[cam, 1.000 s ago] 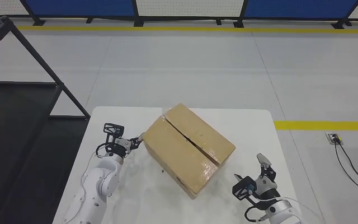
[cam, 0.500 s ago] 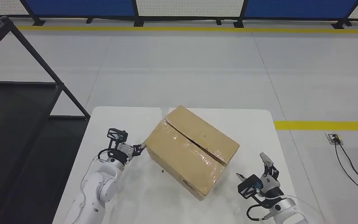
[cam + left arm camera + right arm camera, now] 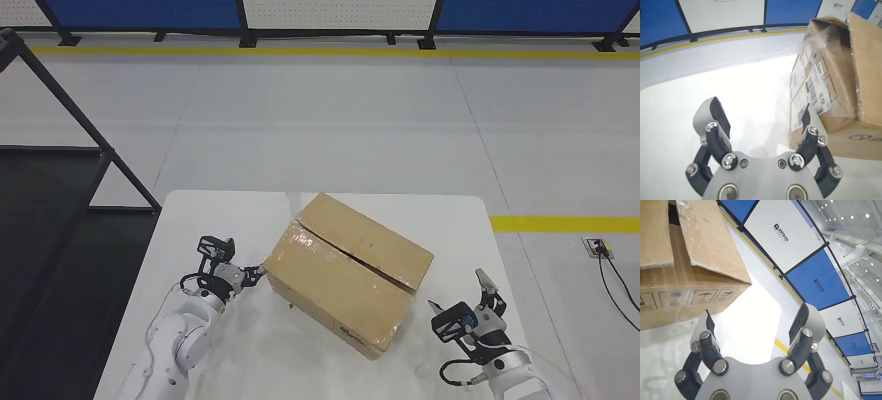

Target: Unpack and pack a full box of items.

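1. Since a second ago the box (image 3: 350, 275) has slid and turned a little toward 4 o'clock on the worktop (image 3: 200, 220). The left gripper (image 3: 234, 258) has followed its corner, and the right gripper (image 3: 460, 300) has shifted only slightly.
2. The box now lies about mid-worktop, set askew, with its top flaps down and an open gap between them.
3. The left gripper is at the box's 9 o'clock with its jaws spread wide. In the left wrist view one finger (image 3: 807, 115) lies against the labelled end of the box, and nothing is held between the jaws.
4. The right gripper is at the box's 4 o'clock, also spread wide and holding nothing. In the top view it stands just apart from the near corner.
5. The step looks like nudging the box into position before opening it. To do it well:
   - Keep the push low on the end wall so the box slides and does not tip.
   - Go slowly, since pushing at a corner turns the box as much as it shifts it.
   - Use the right gripper as a stop at the far corner.
   - Beware the loose tape film at the labelled end, which may snag a finger.
6. Count: one box with two top flaps showing, two grippers and one worktop. The contents are hidden under the flaps.
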You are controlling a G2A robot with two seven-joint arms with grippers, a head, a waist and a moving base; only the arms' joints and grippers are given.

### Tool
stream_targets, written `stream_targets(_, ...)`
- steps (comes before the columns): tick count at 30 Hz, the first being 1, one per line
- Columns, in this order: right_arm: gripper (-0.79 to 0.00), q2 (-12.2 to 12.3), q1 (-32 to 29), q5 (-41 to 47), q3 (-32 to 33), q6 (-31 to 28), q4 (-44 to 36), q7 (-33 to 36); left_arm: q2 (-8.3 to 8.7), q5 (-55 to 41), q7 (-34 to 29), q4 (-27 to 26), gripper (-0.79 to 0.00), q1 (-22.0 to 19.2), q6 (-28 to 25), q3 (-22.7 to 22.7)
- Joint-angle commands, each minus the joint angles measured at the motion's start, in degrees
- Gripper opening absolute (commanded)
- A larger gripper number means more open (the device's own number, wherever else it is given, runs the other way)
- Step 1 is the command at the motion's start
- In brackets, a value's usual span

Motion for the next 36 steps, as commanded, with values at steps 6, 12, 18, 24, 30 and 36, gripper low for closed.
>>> stream_targets(6,0.0,-0.66,2.64,0.51,-2.56,5.0,1.1,4.78,0.24,0.56,0.68,-0.76,0.0,1.07,-1.18,-0.21)
stream_targets(12,0.0,-0.97,6.26,0.04,-4.7,4.64,2.67,6.78,0.46,0.88,1.35,-1.25,0.0,2.06,-1.99,-0.53)
stream_targets(18,0.0,-1.26,9.5,-0.52,-6.28,4.54,4.28,8.09,0.63,0.73,2.23,-1.88,0.0,3.19,-2.31,-0.95)
stream_targets(24,0.0,-1.53,11.55,-1.1,-7.11,6.1,5.22,8.43,0.76,0.57,2.68,-2.52,0.0,4.21,-2.4,-1.19)
stream_targets(30,0.0,-1.74,12.19,-1.36,-7.19,7.66,5.82,8.41,0.89,0.63,3.17,-3.08,0.0,5.0,-2.4,-1.45)
stream_targets(36,0.0,-1.38,7.65,-0.45,-3.12,8.36,3.37,5.17,0.98,0.42,3.36,-3.48,0.0,5.42,-2.51,-1.6)
